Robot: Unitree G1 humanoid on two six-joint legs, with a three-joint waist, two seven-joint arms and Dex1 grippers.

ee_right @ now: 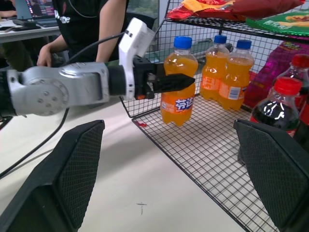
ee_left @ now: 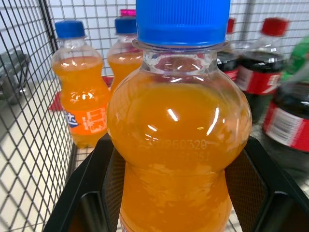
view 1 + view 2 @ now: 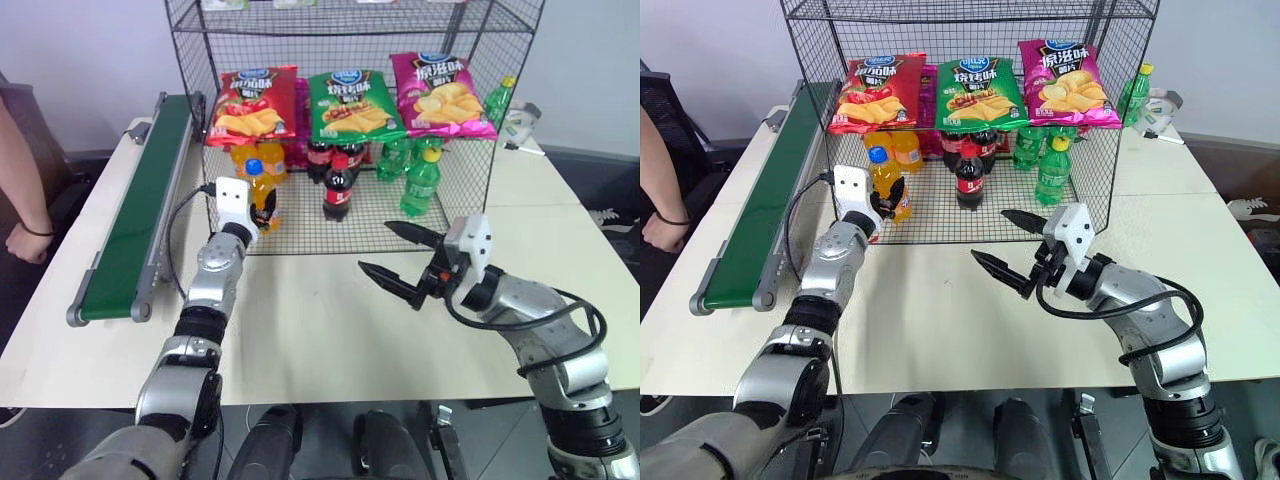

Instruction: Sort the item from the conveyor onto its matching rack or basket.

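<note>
- The left gripper (image 1: 181,81) has its fingers closed around the orange soda bottle (image 1: 177,82), gripping it at the middle of the body. The bottle hangs upright, just above the grid floor at the front left corner of the wire rack (image 3: 470,150).
- In the head views this bottle is in the centre left of the frame, under the red crisp bag (image 3: 252,103). The conveyor (image 3: 140,215) lies far left on the worktop (image 3: 300,330).
- The right gripper (image 3: 398,262) waits in the lower right, its fingers spread wide and holding nothing.
- I judge the step in hand is to set the bottle down inside the rack, next to the other orange bottles (image 1: 227,72) that stand deeper in.
- To do it well, the bottle should stay vertical and go down slowly until its base sits flat on the grid; only then should the fingers open.
- The place should be beside the other orange bottles, not touching the cola bottle (image 3: 338,188).
- A risk: the grid floor is uneven for a small base, so a tilted release may tip the bottle over.
</note>
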